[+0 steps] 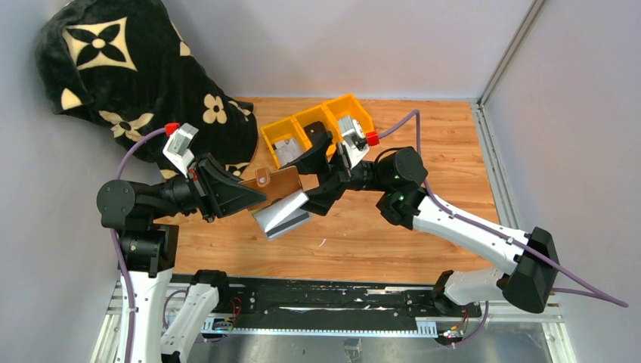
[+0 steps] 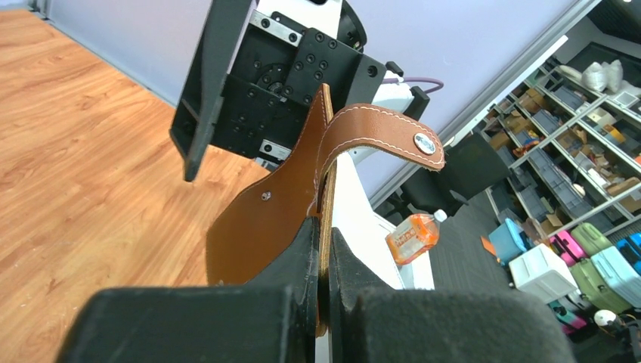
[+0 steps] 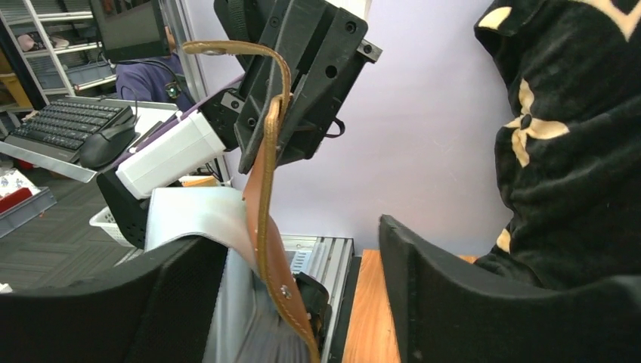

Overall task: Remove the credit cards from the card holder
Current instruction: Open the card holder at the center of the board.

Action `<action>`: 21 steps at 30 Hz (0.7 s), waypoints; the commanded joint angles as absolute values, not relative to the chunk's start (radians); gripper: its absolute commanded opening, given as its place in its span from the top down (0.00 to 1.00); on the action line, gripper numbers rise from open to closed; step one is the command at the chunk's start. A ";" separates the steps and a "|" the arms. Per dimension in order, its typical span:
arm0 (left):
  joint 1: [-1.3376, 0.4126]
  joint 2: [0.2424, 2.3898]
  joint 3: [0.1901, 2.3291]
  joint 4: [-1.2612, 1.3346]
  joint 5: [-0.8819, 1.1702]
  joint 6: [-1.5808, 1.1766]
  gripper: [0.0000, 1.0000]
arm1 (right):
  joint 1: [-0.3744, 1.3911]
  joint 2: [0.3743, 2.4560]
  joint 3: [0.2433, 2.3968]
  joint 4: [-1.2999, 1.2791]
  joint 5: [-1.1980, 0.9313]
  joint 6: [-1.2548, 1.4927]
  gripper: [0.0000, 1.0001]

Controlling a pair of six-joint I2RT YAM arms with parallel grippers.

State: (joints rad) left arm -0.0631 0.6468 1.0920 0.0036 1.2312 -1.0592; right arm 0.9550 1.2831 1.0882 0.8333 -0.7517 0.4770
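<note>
Currently up off the wooden table: card holder, pinched by its brown leather edge in the left gripper, both fingers pressed flat against the leather with no gap showing. Hangs open in mid-air, brown flap uppermost, grey-silver inner face sloping down toward the near edge. Snap tab curled free over the top, metal stud showing. Met head-on by the right gripper, spread wide, one finger to each side of the holder, nothing grasped. From the right wrist, leather edge seen upright between the two black fingers, well clear of the one on the blanket side; possibly brushing the other with the silver face, hard to tell from this angle. Farther back, yellow three-compartment tray resting on the table just beyond the right wrist. Black flower-patterned blanket heaped in the far left corner.
</note>
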 commanded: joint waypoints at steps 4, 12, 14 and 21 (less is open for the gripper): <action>-0.071 0.635 1.082 0.041 1.231 -1.070 1.00 | 0.973 1.301 1.126 0.912 -0.789 0.555 0.45; -0.072 0.629 1.068 0.044 1.210 -1.042 0.83 | 0.977 1.322 1.133 0.977 -0.788 0.652 0.94; -0.071 0.631 1.075 0.041 1.207 -1.030 0.63 | 0.977 1.316 1.144 0.901 -0.766 0.656 1.00; -0.072 0.622 1.117 -0.131 1.187 -0.875 0.34 | 0.976 1.288 1.207 0.663 -0.738 0.622 1.00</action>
